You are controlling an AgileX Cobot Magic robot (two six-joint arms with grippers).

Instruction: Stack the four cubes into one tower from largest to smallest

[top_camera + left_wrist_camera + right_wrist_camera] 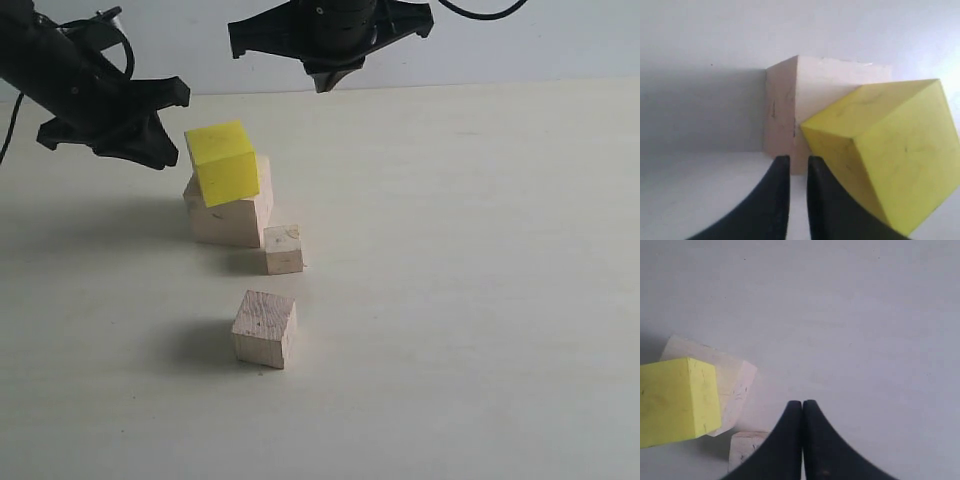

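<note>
The bright yellow cube (pixel 222 163) rests on the large wood cube (pixel 232 215), twisted and overhanging its left side. In front of this pair stands the small wood cube (pixel 284 250), and nearer still the medium wood cube (pixel 265 328) sits alone. My left gripper (pixel 158 158) hovers just left of the pair with only a thin slit between its fingers and nothing in them. The left wrist view shows this gripper (pixel 798 160) close to the large cube (pixel 782 112) and the yellow cube (pixel 885 150). My right gripper (pixel 325 82) hangs shut and empty behind the cubes.
The pale tabletop (pixel 480 280) stretches to the right and front. In the right wrist view, the right gripper (pixel 802 404) is above bare table, with the yellow cube (pixel 677 400), large cube (pixel 735 382) and small cube (pixel 745 447) off to one side.
</note>
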